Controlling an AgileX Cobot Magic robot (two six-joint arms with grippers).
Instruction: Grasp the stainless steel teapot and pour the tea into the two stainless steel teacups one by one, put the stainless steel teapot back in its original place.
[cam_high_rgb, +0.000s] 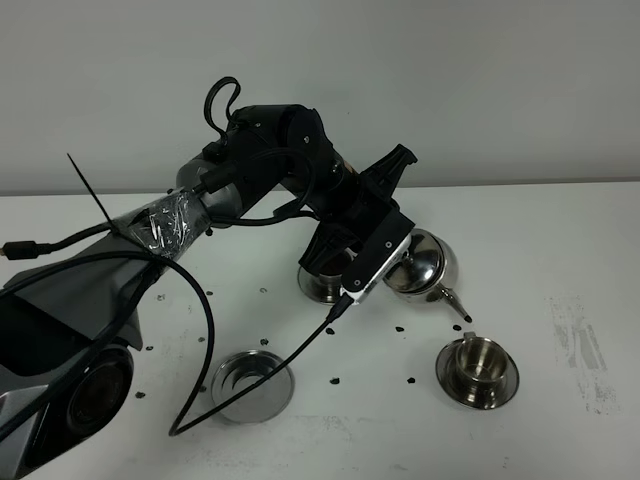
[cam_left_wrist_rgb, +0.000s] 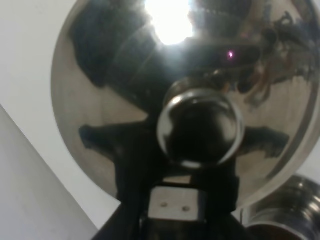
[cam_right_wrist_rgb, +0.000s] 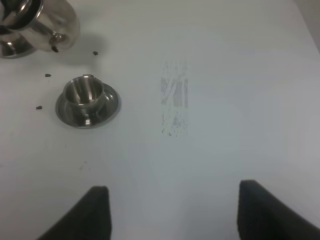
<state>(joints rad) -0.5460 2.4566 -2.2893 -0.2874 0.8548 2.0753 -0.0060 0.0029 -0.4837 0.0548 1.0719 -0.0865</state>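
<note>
The left gripper (cam_high_rgb: 388, 260) is clenched on the mirror-polished steel teapot (cam_high_rgb: 425, 262), apparently by its handle, which the arm hides. The squat, round pot is held tilted over the white tabletop (cam_high_rgb: 560, 230). Its thin spout (cam_high_rgb: 455, 305) points down, near a small steel cup (cam_high_rgb: 478, 368). The pot's lid (cam_left_wrist_rgb: 200, 127) fills most of the left wrist view. A second cup (cam_high_rgb: 318, 282) sits partly behind the gripper. An empty saucer (cam_high_rgb: 252, 385) lies well apart. The right gripper (cam_right_wrist_rgb: 173, 192) is spread, holding nothing.
</note>
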